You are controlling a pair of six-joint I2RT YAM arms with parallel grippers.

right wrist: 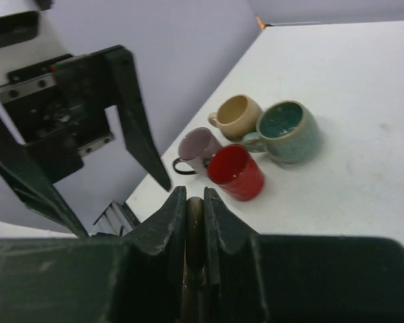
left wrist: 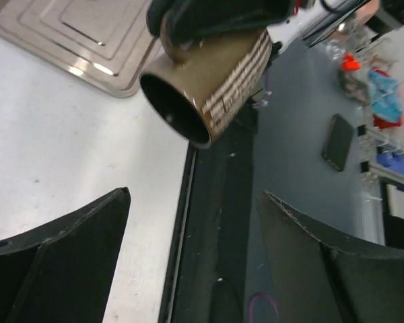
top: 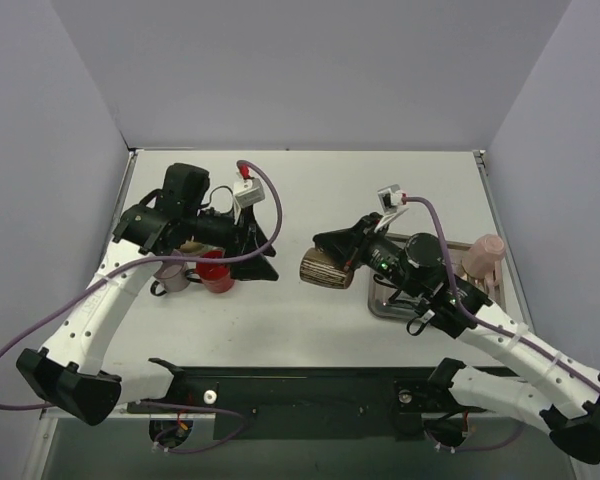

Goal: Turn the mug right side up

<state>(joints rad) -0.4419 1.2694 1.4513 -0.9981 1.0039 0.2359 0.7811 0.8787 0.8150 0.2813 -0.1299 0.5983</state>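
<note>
Mid-turn, it seems: right gripper (top: 346,256) clamped on the mug (top: 323,268), which lies sideways off the table at its jaws; left gripper (top: 252,246) gapes empty. Next likely: bring mug to left gripper, hand it over.

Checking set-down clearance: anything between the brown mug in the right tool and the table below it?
Nothing visible. The brown ribbed ceramic mug, clamped in the right tool, hangs over bare white table; the glossy red mug and the steel tray flank it, both apart.
</note>
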